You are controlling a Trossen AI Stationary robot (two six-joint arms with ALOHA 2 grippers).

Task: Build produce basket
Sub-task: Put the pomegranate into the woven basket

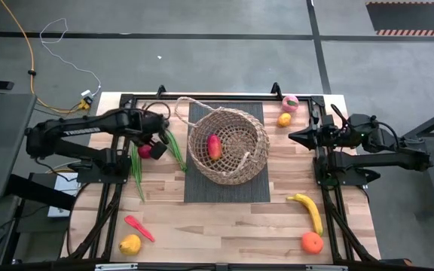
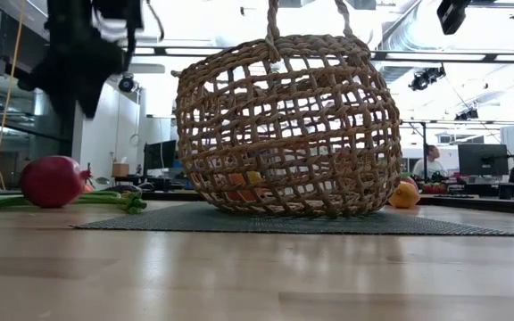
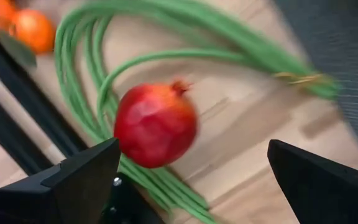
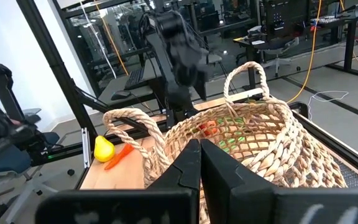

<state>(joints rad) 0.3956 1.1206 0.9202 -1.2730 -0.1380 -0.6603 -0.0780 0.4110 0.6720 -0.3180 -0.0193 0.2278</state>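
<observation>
The tan woven basket [image 1: 228, 145] stands on a dark mat [image 1: 202, 188] mid-table, with one red-orange fruit [image 1: 214, 147] inside. A round red fruit [image 3: 155, 124] lies on the wood left of the mat, resting against long green bean stalks [image 3: 92, 81]. My left gripper [image 3: 191, 180] hangs open above this fruit [image 1: 145, 150], pointing down, clear of it in the low view [image 2: 83, 89]. My right gripper [image 4: 197, 168] is shut and level, to the right of the basket [image 1: 296, 137], holding nothing.
A pink fruit [image 1: 290, 103] and a small orange-yellow one [image 1: 284, 120] lie at the far right. A banana [image 1: 307, 211] and an orange [image 1: 312, 242] lie near right. A red piece [image 1: 138, 228] and a yellow fruit [image 1: 129, 245] lie near left.
</observation>
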